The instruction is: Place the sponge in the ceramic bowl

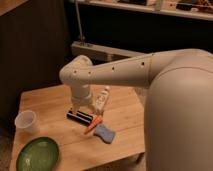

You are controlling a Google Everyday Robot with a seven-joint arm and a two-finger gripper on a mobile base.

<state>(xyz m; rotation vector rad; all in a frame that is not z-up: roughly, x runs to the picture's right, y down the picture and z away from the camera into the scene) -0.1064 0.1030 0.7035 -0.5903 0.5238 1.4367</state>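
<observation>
The gripper, width impossible to tell, hangs over a flat black bar mid wooden worktop. An orange carrot lies between it and the light-blue sponge; the glossy green ceramic bowl sits at the near-left corner.

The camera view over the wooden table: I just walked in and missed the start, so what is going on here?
The robot's one arm reaches out over the table, and its gripper hangs low, right above the black bar next to the carrot. The sponge lies loose on the table beside the carrot. The green ceramic bowl sits at the near corner, by the plastic cup; the sponge is not yet in it.
</observation>
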